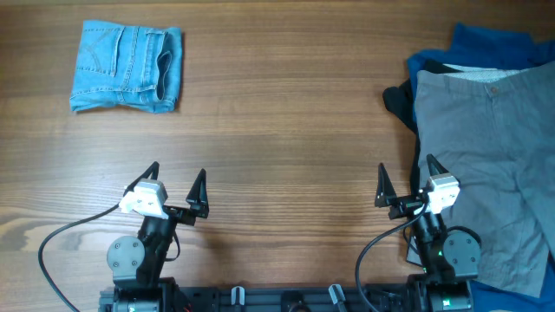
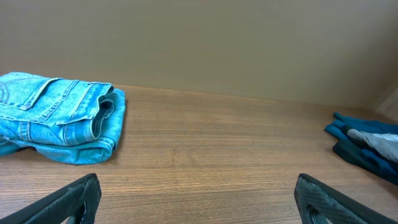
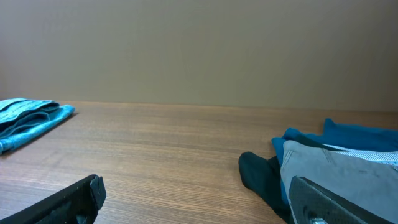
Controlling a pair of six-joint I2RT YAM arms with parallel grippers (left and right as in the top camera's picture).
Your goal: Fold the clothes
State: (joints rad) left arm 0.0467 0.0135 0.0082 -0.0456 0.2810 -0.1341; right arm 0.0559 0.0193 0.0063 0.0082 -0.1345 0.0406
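Observation:
Light-blue denim jeans (image 1: 127, 67) lie folded in a compact stack at the far left of the table; they also show in the left wrist view (image 2: 59, 117) and the right wrist view (image 3: 28, 122). Grey trousers (image 1: 490, 165) lie spread on a pile at the right, over a dark-blue garment (image 1: 494, 45) and a black garment (image 1: 401, 102). The grey trousers show in the right wrist view (image 3: 336, 171). My left gripper (image 1: 177, 186) is open and empty at the near left. My right gripper (image 1: 405, 182) is open and empty, its right finger over the grey trousers' edge.
The wooden table (image 1: 286, 130) runs between the folded jeans and the pile. A plain wall (image 2: 205, 43) stands behind the table's far edge. The arm bases and cables sit along the near edge.

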